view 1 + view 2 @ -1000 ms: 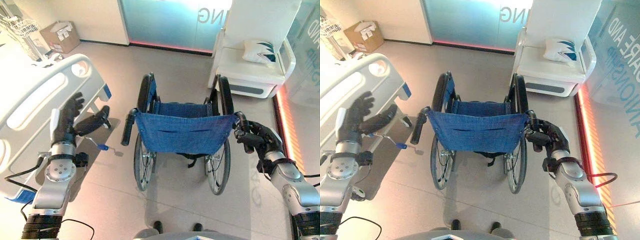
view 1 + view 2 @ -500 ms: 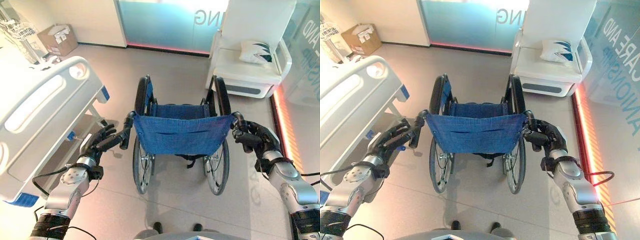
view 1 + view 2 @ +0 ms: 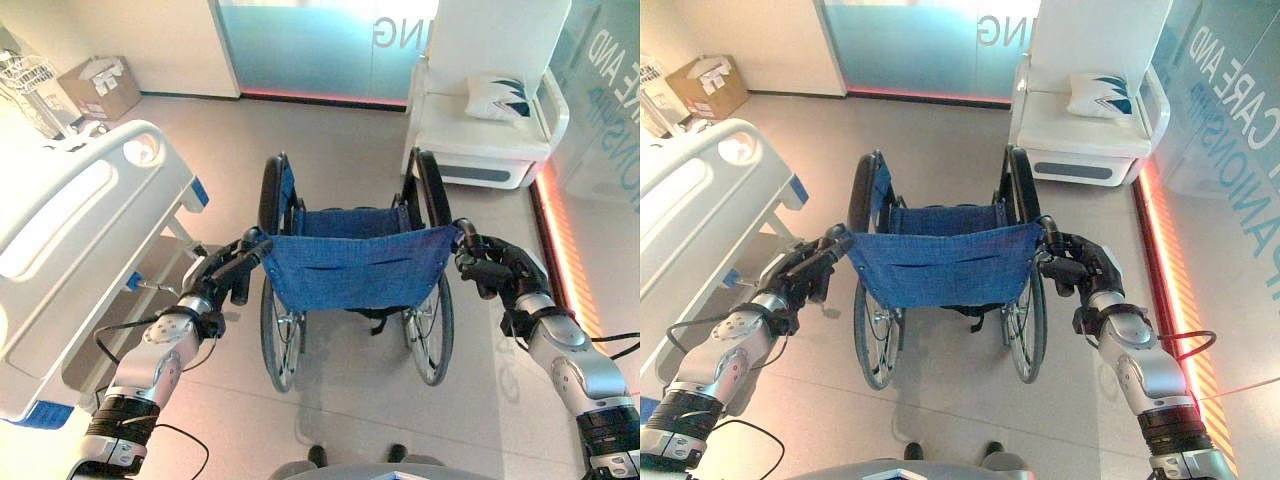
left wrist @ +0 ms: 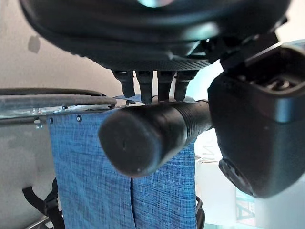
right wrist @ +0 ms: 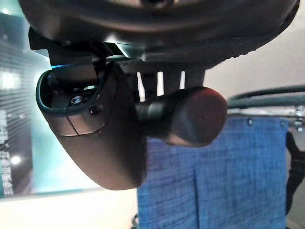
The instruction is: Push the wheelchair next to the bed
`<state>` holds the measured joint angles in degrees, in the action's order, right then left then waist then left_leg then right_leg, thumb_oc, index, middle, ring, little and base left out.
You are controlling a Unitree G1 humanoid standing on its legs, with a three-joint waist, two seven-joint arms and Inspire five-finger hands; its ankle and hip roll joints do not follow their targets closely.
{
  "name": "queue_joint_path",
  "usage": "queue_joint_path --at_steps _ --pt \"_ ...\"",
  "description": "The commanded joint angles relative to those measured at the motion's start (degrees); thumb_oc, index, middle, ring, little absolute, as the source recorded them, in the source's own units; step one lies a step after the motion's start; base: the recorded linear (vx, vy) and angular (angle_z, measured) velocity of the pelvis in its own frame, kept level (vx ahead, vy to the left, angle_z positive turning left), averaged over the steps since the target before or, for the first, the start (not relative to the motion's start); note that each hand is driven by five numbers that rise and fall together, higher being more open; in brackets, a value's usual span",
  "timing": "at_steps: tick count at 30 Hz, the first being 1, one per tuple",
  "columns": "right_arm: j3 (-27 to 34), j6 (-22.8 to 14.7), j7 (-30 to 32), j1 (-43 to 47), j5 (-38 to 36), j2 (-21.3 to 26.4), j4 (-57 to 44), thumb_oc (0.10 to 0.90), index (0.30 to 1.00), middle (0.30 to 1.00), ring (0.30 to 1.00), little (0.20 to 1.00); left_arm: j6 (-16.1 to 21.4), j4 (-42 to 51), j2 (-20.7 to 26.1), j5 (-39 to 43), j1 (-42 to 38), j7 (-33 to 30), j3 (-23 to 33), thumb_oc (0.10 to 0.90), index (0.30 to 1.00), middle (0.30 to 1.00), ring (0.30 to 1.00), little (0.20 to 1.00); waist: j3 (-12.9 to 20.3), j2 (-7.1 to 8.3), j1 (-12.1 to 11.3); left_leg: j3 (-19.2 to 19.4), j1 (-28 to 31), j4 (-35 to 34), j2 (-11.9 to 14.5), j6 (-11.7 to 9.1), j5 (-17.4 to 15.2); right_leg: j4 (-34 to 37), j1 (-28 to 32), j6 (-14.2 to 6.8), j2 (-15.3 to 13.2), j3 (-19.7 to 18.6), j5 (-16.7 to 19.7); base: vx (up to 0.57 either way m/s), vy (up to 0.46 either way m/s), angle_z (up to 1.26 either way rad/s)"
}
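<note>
The wheelchair (image 3: pixel 355 265), with a blue cloth back and black wheels, stands in the middle of the floor facing away from me. My left hand (image 3: pixel 218 283) is at its left push handle (image 4: pixel 152 138), with fingers over the grip and the thumb beside it. My right hand (image 3: pixel 498 274) is curled round the right push handle (image 5: pixel 186 117). The white bed (image 3: pixel 70 230) lies to the left of the wheelchair, its footboard close to my left arm.
A white armchair (image 3: pixel 480 135) with a patterned pillow (image 3: pixel 500 97) stands beyond the wheelchair on the right. A cardboard box (image 3: pixel 98 85) sits by the far left wall. A glass wall (image 3: pixel 310 45) closes the back. Open floor lies between bed and wheelchair.
My left hand came down from beside the bed rail to the wheelchair's left handle and is still open. The right hand kept its hold. The camera shifted slightly.
</note>
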<state>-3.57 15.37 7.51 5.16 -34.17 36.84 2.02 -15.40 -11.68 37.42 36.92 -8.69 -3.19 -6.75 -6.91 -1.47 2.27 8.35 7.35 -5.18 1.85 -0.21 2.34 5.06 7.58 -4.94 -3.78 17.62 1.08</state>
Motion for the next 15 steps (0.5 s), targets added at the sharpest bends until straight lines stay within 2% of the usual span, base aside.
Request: queue_joint_path --at_steps 1,6,15 --pt "-6.9 -5.3 -4.2 4.4 0.8 -1.2 -2.6 0.4 0.3 0.3 0.3 0.3 4.3 0.3 1.2 2.2 -10.1 1.6 -0.2 0.8 0.9 0.9 0.9 0.9 2.2 0.46 0.0 4.8 -0.3 0.2 -2.4 -1.3 -2.8 -4.1 -1.1 -1.0 1.1 -1.0 -3.2 0.0 0.0 0.0" --pt "-7.4 -4.8 -3.8 4.7 0.9 -1.0 -2.7 0.4 0.3 0.3 0.3 0.3 -1.4 -1.7 2.2 -3.2 -11.4 3.4 -2.6 0.8 0.9 0.9 0.9 0.9 2.2 0.29 0.4 5.3 -0.3 0.2 -2.4 -1.2 -2.8 -4.1 -1.3 -1.1 1.2 -1.2 -3.2 0.0 0.0 0.0" --pt "-8.1 -4.2 -3.7 5.0 -0.3 0.2 -3.0 0.4 0.3 0.3 0.3 0.3 -5.9 -6.2 5.4 -6.6 -13.1 4.9 -4.7 0.8 0.9 0.9 0.9 0.9 2.1 0.04 0.8 5.7 -0.2 0.2 -2.7 -0.9 -2.7 -4.2 -1.4 -1.1 1.3 -1.7 -3.1 0.0 0.0 0.0"
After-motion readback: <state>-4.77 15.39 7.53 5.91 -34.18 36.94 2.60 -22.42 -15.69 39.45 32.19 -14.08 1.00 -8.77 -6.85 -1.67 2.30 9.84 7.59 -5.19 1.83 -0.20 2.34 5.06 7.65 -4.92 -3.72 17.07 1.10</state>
